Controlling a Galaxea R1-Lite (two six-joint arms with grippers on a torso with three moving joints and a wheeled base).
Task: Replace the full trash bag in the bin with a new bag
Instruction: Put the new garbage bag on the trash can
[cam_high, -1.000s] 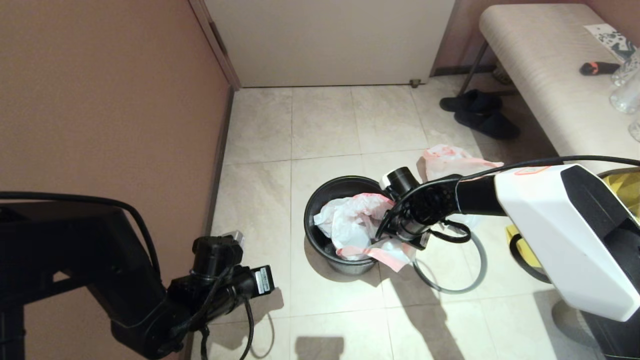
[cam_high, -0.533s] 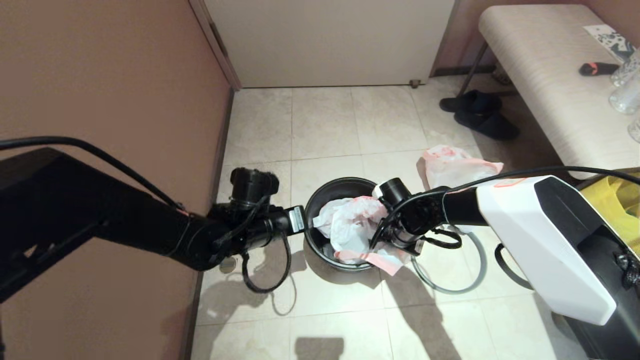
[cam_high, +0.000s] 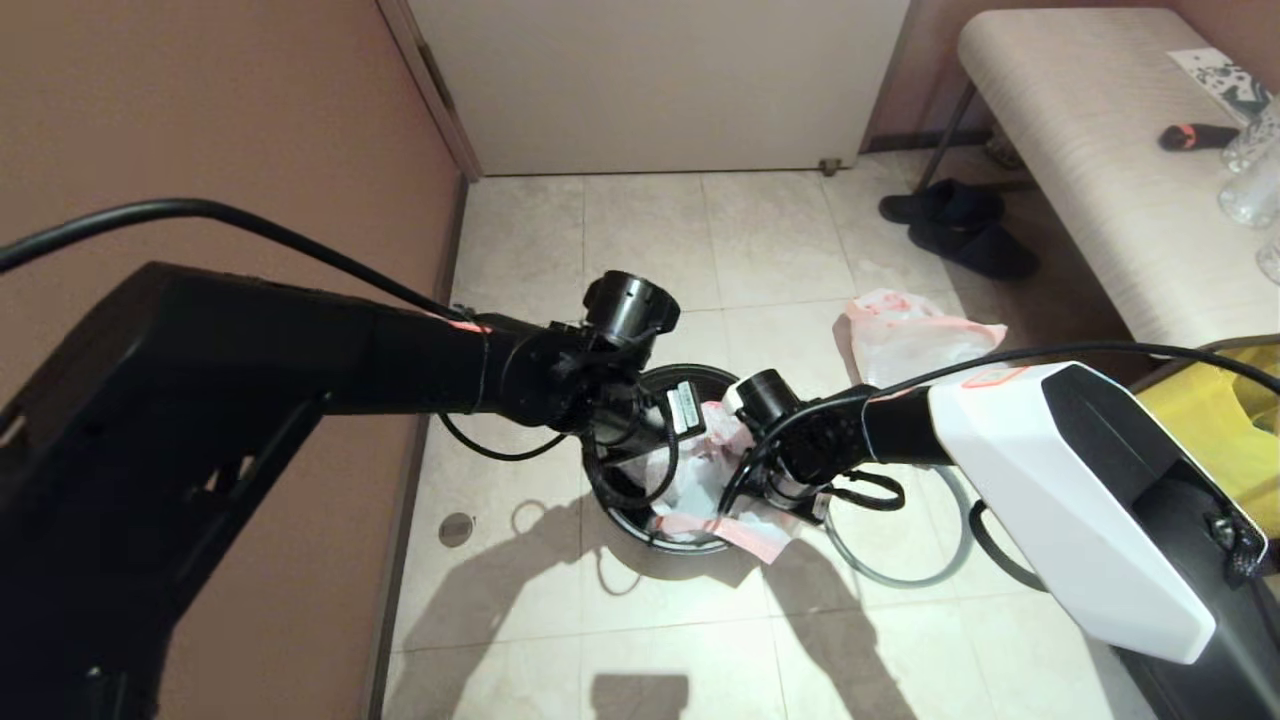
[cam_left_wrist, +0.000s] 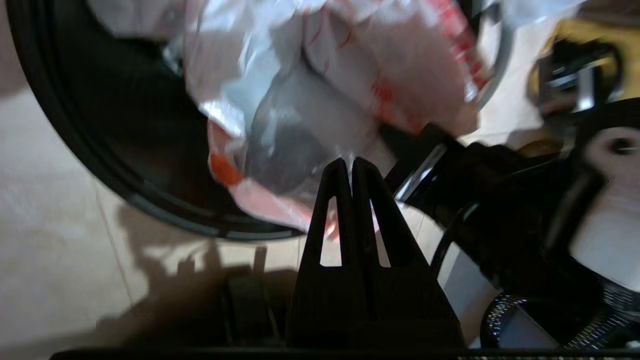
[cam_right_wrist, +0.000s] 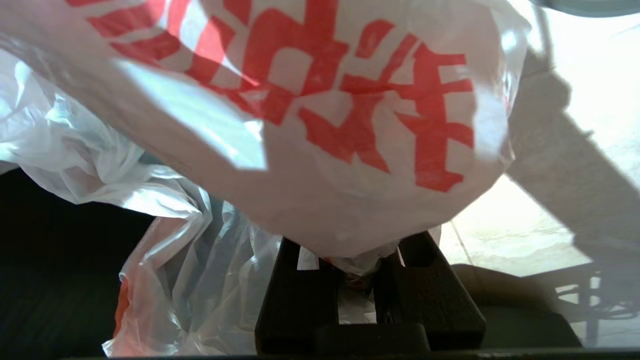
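Note:
The black bin (cam_high: 690, 372) stands on the tiled floor with the new bag (cam_high: 700, 480), white with a pink band, bunched inside it and draped over the near rim. My right gripper (cam_high: 772, 503) is at the bin's right rim, shut on the new bag (cam_right_wrist: 325, 150), with plastic bunched between its fingers (cam_right_wrist: 300, 295). My left gripper (cam_high: 700, 440) hangs over the bin (cam_left_wrist: 100, 165), shut and empty, tips at the new bag (cam_left_wrist: 300, 115). The full trash bag (cam_high: 905, 335) lies on the floor behind the bin, to its right.
The grey hoop (cam_high: 900, 575) lies flat on the floor right of the bin. A yellow bag (cam_high: 1230, 420) sits at the far right. A bench (cam_high: 1100, 180) and dark shoes (cam_high: 960, 230) are at the back right. A brown wall (cam_high: 250, 150) runs along the left.
My left arm has swung from low beside the wall up and across to the bin. The right gripper has shifted slightly left with the bag in it.

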